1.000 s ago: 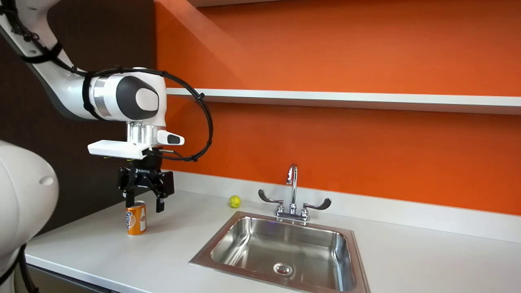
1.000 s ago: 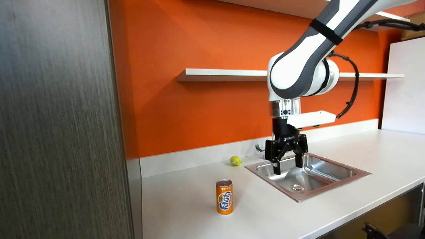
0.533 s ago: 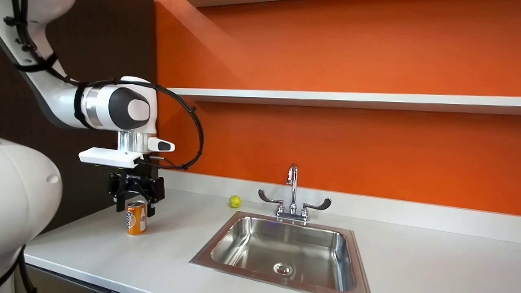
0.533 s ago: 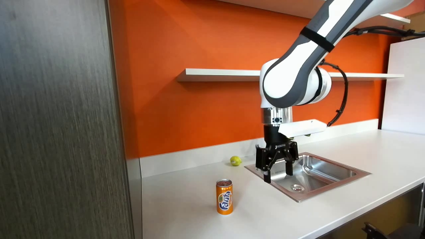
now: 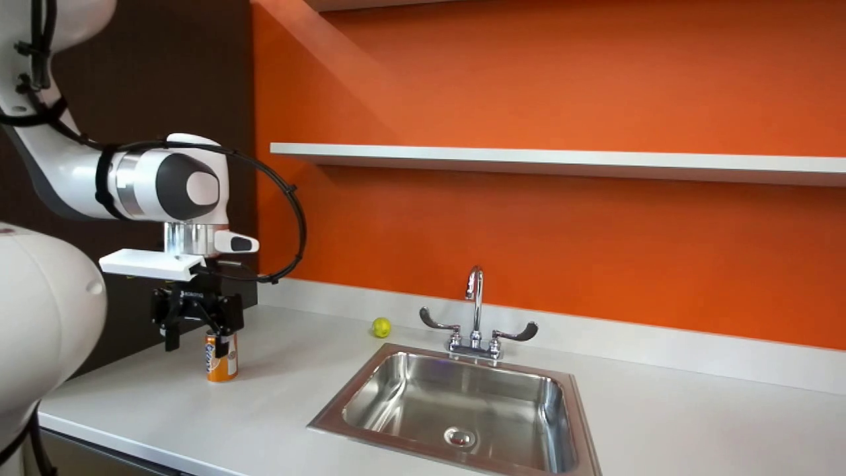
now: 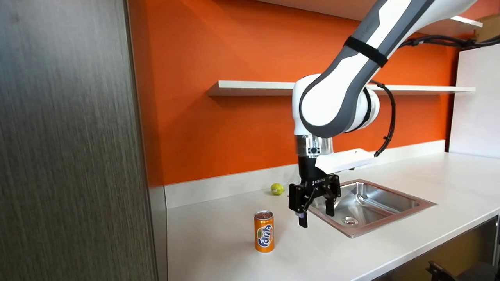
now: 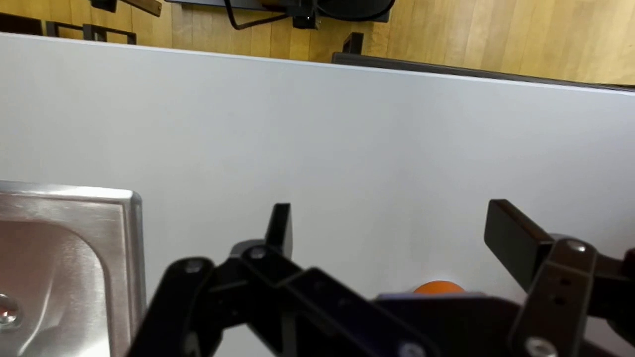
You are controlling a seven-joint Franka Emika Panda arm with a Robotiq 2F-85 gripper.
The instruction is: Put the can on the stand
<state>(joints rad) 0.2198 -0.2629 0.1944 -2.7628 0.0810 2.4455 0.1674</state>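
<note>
Orange wall is backing the tabletop. Your pincer is hanging empty, its 2 jaws wide; the can is standing upright, apart from it, toward the wall-side edge and the corner by the dark panel.

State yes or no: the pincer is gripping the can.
No, in an exterior view the countertop shows between the open pincer and the can.

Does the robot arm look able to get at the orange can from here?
Probably yes: the gripper hangs open, and in an exterior view nothing stands between it and the upright can.
</note>
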